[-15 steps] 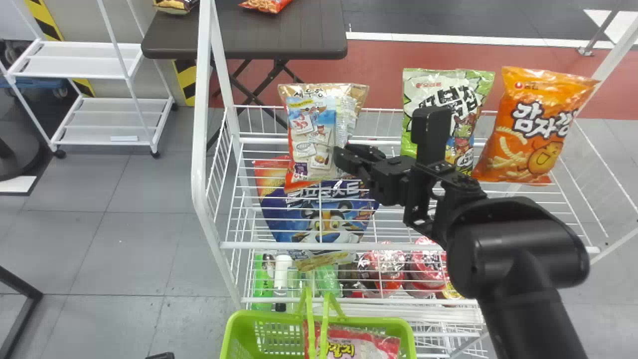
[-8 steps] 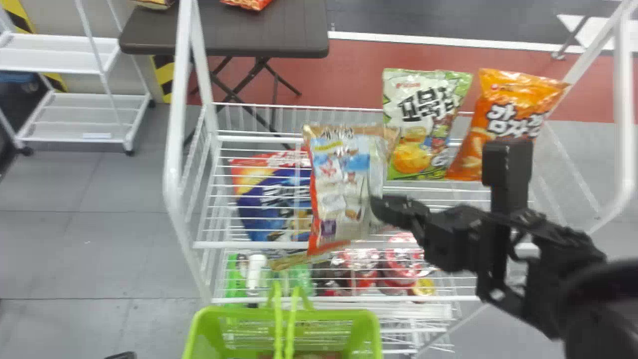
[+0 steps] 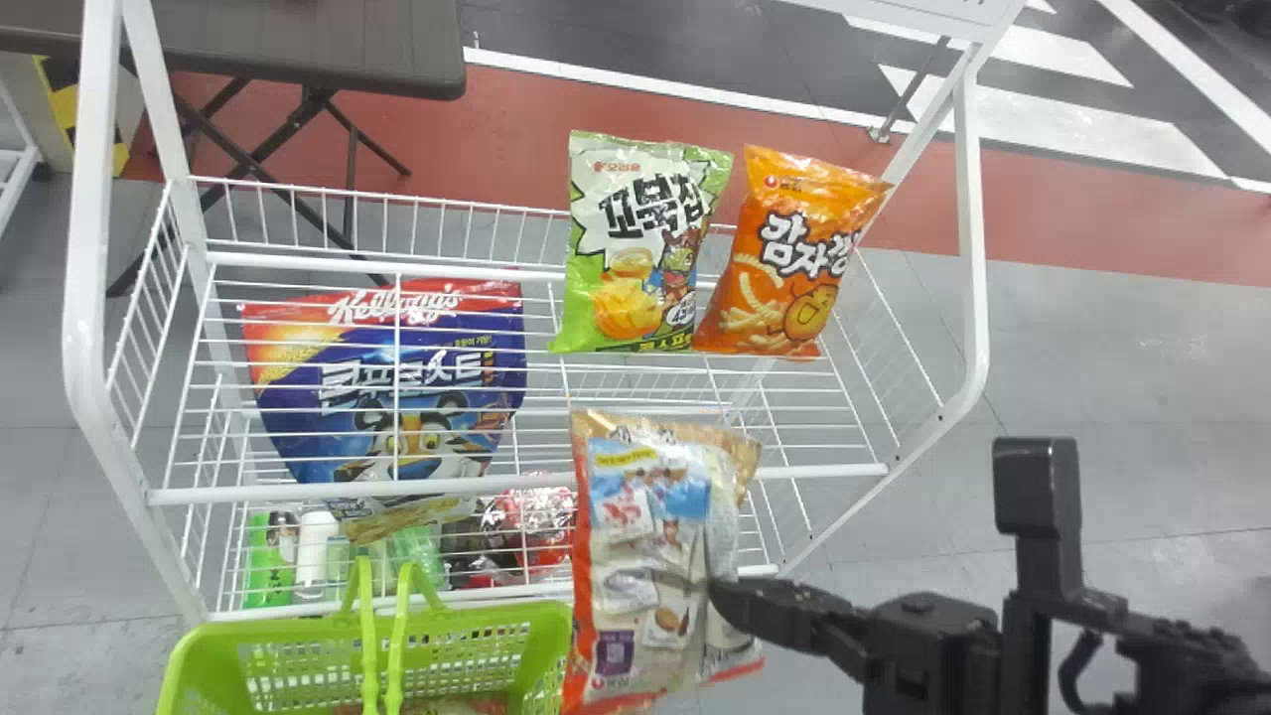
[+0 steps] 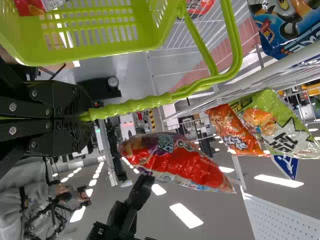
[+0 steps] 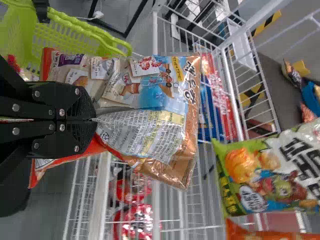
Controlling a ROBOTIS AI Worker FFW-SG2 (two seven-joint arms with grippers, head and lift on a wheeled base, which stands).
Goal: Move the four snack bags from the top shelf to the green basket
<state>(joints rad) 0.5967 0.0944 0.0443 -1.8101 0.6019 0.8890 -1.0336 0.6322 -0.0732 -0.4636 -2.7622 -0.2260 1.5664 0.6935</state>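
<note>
Bench (image 3: 298, 50) and rack overlap at the far left, the brown bench with its crossed legs standing behind the white wire rack (image 3: 824, 472). Nearer, at the lower left, is the green basket (image 3: 288, 631), in front of the rack. A mostly red packet (image 4: 31, 6) lies inside it. In the left wrist view the left claw (image 4: 84, 118) is clenched around the basket's handle (image 4: 135, 105).

Seen through the rack's wires is a blue cereal bag (image 3: 387, 397) with a tiger on it. Lower down come a green bottle (image 3: 260, 571), a white bottle (image 3: 315, 546) beside it and, farther right, red-wrapped packages (image 3: 531, 536).

On the top shelf, toward the back, a green-and-white snack bag (image 3: 635, 248) stands roughly upright. A beige-and-red snack bag (image 3: 635, 556) is off the shelf, in front of the rack and just right of the basket as the head view shows it, tilted a little. Next is the orange snack bag (image 3: 789, 253) on the top shelf, leaning to the right, close beside the green-and-white one.

Rightmost, the right claw (image 3: 717, 593) has a pinch on the beige-and-red bag; the right wrist view shows the two fingers pressed together on its crumpled wrapper.
</note>
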